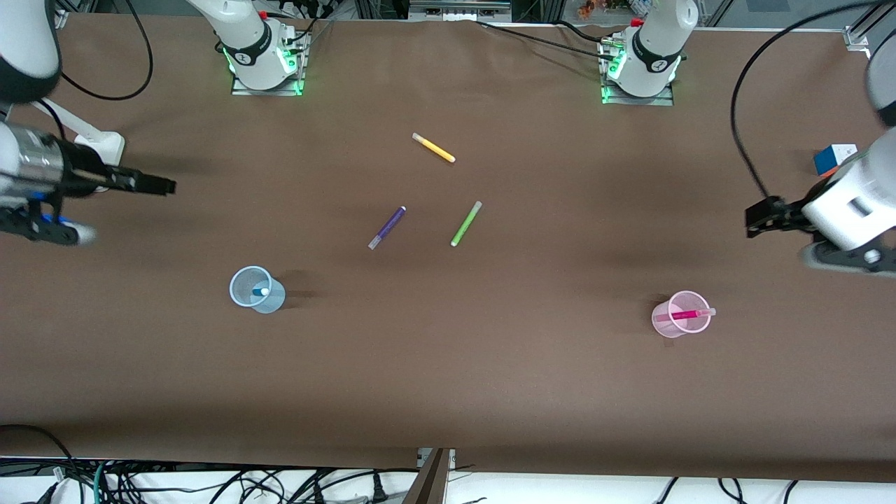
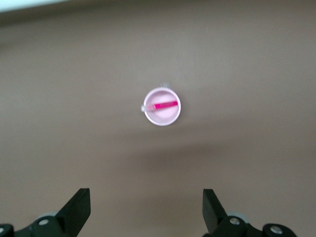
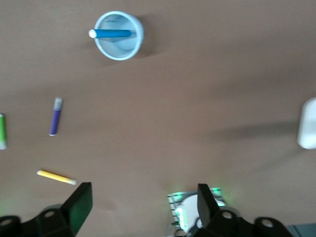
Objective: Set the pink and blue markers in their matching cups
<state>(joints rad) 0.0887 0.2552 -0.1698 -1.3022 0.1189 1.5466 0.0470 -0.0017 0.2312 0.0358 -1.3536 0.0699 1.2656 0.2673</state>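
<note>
**Table stock: five markers, two cups, two grippers**

Cups, two. The pale blue cup point(image 1: 257, 289) is standing toward the right arm's end of the table, and the blue marker point(image 1: 260, 291) is sitting inside it, leaning on the rim. The pale pink cup point(image 1: 680, 315) is standing toward the left arm's end, with the pink marker point(image 1: 689, 314) lying across its mouth, one end poking past the rim.

Loose markers, three, lying mid-table, farther from the front camera than both cups: a purple marker point(image 1: 387, 227), a green marker point(image 1: 466, 223) just beside it, and a yellow marker point(image 1: 433, 148) nearest the bases.

Grippers, two, both holding nothing. The left gripper point(image 2: 146, 210) is hanging high over the pink cup, fingers spread wide. The right gripper point(image 3: 143, 205) is hanging above the table with its fingers likewise apart.

Surface: a brown table covering point(image 1: 490, 392) is spanning the whole table. A small multicoloured cube point(image 1: 834, 159) is resting at the left arm's end. Cables are trailing along the table edges.
</note>
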